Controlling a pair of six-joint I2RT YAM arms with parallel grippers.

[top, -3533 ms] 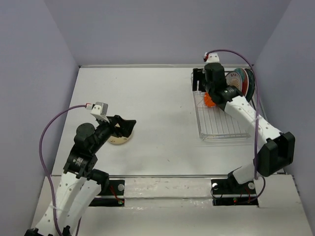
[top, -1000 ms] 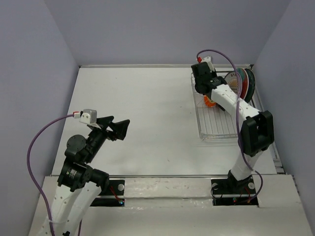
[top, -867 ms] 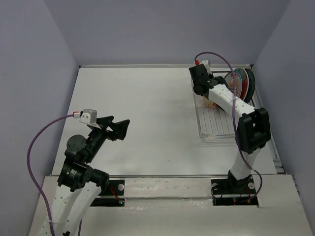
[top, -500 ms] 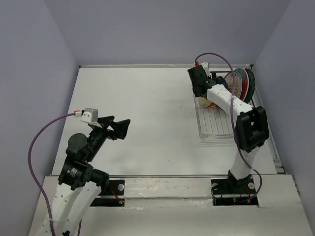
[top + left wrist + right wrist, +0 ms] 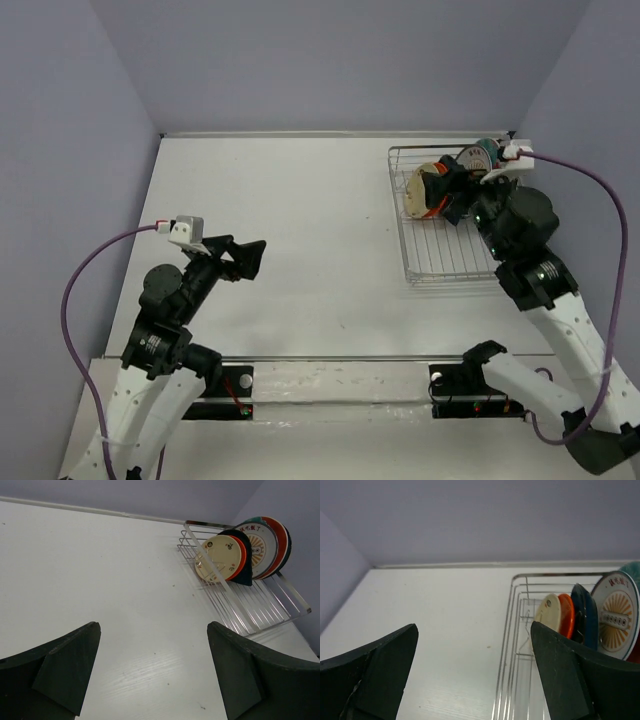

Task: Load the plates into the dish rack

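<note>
Since the plates (image 5: 235, 552) stand on edge, packed at the far end of the dish rack (image 5: 260, 612) so its wires prop them upright, your left gripper (image 5: 152, 670) and right gripper (image 5: 475, 675) hang spread wide, empty; loading looks finished.

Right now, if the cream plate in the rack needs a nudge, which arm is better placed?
Right. The right claw hangs open over the dish rack, next to the cream plate. The left claw, also open, sits far across the table.
</note>
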